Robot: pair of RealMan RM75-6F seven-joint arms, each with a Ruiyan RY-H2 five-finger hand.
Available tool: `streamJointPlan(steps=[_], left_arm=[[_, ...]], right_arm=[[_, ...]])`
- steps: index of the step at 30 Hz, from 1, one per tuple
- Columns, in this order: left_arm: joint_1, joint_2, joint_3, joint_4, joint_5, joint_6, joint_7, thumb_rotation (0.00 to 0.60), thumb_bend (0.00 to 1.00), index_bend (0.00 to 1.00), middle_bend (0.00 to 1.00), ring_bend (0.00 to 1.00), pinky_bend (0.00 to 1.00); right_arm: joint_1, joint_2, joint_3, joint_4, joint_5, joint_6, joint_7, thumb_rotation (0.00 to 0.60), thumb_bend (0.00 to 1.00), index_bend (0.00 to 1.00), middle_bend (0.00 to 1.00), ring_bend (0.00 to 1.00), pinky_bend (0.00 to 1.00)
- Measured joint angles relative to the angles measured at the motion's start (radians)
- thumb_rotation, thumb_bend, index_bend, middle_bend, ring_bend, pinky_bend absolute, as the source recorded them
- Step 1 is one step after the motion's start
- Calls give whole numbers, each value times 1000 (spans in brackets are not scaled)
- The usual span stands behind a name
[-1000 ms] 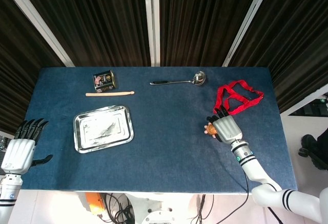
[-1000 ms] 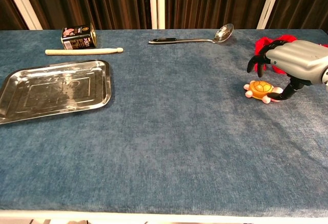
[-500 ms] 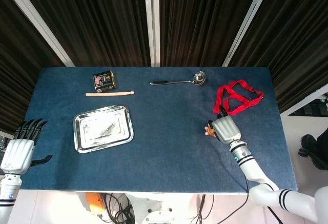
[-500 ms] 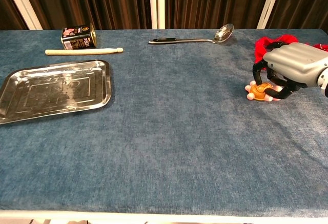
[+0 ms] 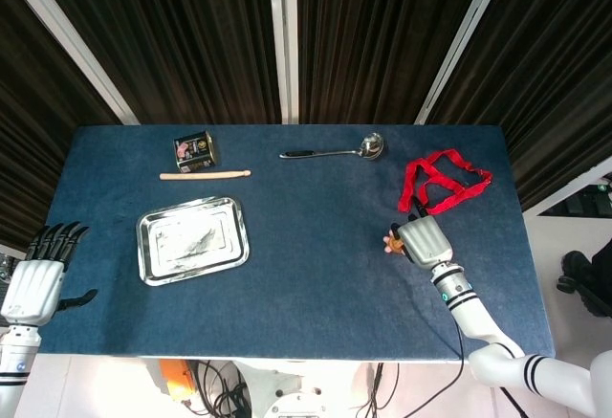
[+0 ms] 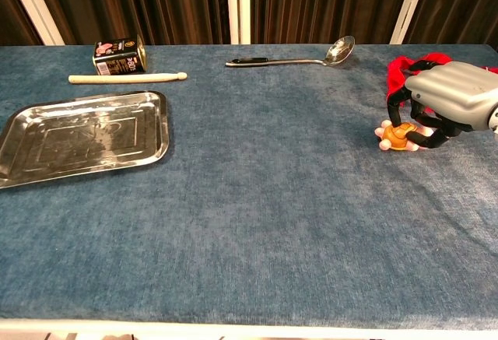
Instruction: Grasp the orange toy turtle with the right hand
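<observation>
Right hand [image 6: 440, 103], grey shell with black fingers [image 6: 394, 109], is curled over the orange toy turtle [image 6: 398, 134] and grasps it on the blue cloth table [image 6: 264, 200], near the table's right side. One turtle: smooth rounded plastic, orange shell with pale pink feet sticking out to the left of the fingers in the chest view. Its head and long axis are hidden under the hand, so which way it points cannot be told. From the head view only a bit of it [image 5: 391, 242] shows at the hand's [image 5: 422, 240] left edge.

Just behind the hand lies one red strap [image 5: 443, 180], a flat looped ribbon. One metal ladle [image 6: 296, 57] lies at the far edge, shiny, with its long handle pointing left and bowl right. At far left stand one small dark tin [image 6: 118, 55] and one pale wooden stick [image 6: 127, 78] lying crosswise just before it. One rectangular steel tray [image 6: 82, 135] with rounded corners sits nearer, shiny and reflective.

Left hand [image 5: 36, 275] hangs beside the table's left edge, fingers straight and spread, holding nothing
</observation>
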Motion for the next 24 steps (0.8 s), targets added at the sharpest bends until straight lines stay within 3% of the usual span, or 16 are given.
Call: streamJointPlan(steps=[4, 9, 15, 18, 24], left_arm=[[-1, 0, 0, -1, -1, -3, 1, 600, 60, 89, 36, 0, 33], [-1, 0, 0, -2, -1, -3, 3, 600, 60, 89, 36, 0, 33], [-1, -1, 0, -1, -2, -3, 2, 600, 60, 89, 36, 0, 33], [0, -1, 0, 0, -3, -3, 0, 600, 60, 89, 36, 0, 33], [0, -2, 0, 3, -8, -6, -3, 600, 60, 89, 36, 0, 34]], right_arm=[[-4, 14, 4, -14, -4, 9, 8, 600, 93, 268, 376, 125, 0], [-9, 32, 3, -33, -4, 6, 12, 600, 98, 236, 329, 117, 0], [-7, 43, 0, -45, 8, -18, 6, 600, 173, 227, 312, 117, 0], [-5, 39, -1, -45, 11, -24, 4, 600, 229, 255, 335, 127, 0], [-1, 30, -2, -33, 4, -27, 4, 600, 334, 438, 461, 215, 0]])
